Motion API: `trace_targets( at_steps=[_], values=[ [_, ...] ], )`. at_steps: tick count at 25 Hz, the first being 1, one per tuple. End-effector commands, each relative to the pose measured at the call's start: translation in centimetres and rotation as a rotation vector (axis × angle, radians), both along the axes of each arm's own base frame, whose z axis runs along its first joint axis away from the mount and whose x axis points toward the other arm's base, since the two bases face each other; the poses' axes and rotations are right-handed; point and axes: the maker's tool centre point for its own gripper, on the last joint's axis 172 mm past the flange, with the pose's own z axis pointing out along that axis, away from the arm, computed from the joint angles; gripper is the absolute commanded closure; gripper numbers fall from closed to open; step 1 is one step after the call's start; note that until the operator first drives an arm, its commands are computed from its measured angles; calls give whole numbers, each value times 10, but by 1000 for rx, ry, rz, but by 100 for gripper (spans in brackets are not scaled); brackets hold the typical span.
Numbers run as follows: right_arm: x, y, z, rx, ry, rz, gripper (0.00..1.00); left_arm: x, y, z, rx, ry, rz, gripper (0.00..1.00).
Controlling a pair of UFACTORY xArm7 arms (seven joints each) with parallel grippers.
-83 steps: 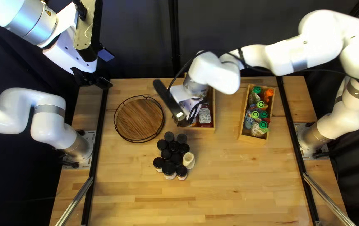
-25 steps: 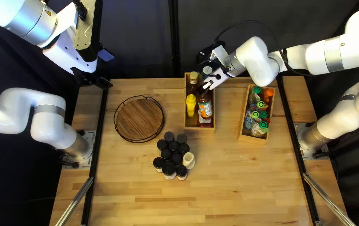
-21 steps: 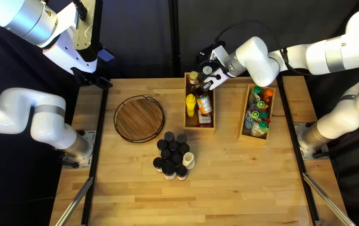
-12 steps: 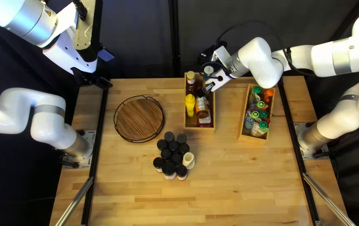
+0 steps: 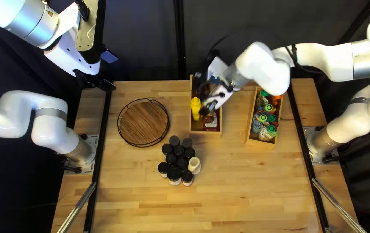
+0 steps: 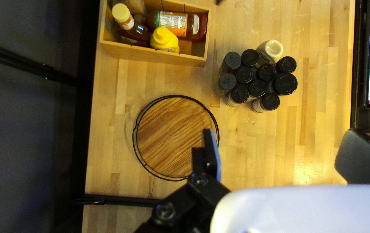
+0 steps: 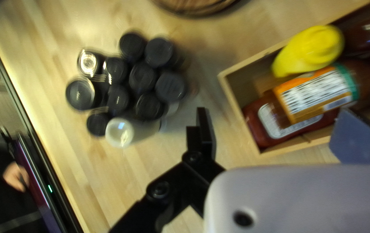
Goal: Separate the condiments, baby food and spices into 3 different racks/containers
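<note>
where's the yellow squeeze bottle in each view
top left view: yellow squeeze bottle, in the left wooden box
left wrist view: same box, by the wall nearest the round tray
right wrist view: same box, beside the orange-labelled bottle
shared landmark: the black-lidded jars

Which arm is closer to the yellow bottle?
My right arm: its open jaws are at the wooden box, close beside the yellow bottle. My left arm's jaws are farther off, at the table's left end, beyond the round tray.
</note>
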Motion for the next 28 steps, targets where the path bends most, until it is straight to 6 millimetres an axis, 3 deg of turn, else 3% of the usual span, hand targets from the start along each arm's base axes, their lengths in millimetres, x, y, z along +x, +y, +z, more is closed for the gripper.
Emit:
trace_targets(
  at_steps=[1,10,18,28],
  values=[
    [0,31,-10,-113,42,220,0,0,0,0,0,0,0,0],
    [10,76,-44,-262,76,641,0,0,0,0,0,0,0,0],
    [21,114,-70,-293,162,805,0,0,0,0,0,0,0,0],
    [25,117,-100,-357,262,869,0,0,0,0,0,0,0,0]
  ],
)
